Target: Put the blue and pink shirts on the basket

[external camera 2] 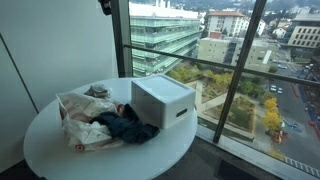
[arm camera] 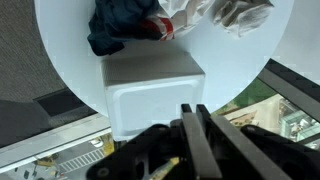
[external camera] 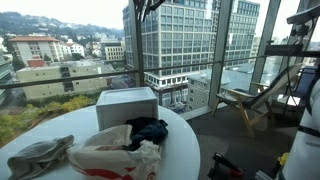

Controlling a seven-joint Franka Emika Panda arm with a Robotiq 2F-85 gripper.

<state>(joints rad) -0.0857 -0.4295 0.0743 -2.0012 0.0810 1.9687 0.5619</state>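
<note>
1. White, box-shaped plastic basket point(arm camera: 155, 85) lies directly under and just ahead of the black pincer point(arm camera: 194, 108) in the wrist view. It stands on the round white table point(arm camera: 70, 40).
2. The pincer's two fingers run side by side with only a thin slit between them. They grip nothing and hang well above the basket.
3. The crumpled dark blue shirt point(arm camera: 115, 25) lies past the basket's far side from the pincer, off to the left and near the basket.
4. The white plastic bag with red print point(arm camera: 175, 20) lies beside the blue shirt, straight ahead of the pincer, past the basket.
5. In both exterior views the blue shirt point(external camera: 150, 130) point(external camera 2: 125, 125) rests against the white plastic bag point(external camera: 115, 150) point(external camera 2: 85, 120), outside the basket.
</note>
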